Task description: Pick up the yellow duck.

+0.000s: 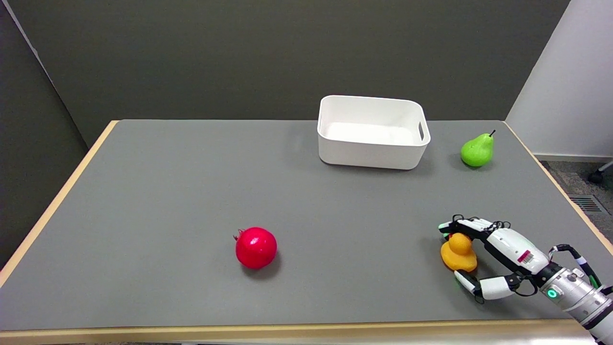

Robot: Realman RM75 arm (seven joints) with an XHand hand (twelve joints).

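The yellow duck (459, 254) stands on the grey table (191, 191) near its front right corner. My right hand (498, 254) reaches in from the lower right and lies around the duck. Its fingers (467, 225) stretch over the far side of the duck's head, and its thumb (471, 283) lies along the near side, just below the duck's body. The fingers are spread wide and the duck still rests on the table. Whether the fingertips press on it is hard to tell.
A red pomegranate (255, 247) sits at the front middle. A white bin (372, 132) stands at the back, with a green pear (477, 150) to its right. The table's right edge (570, 201) runs close to the arm.
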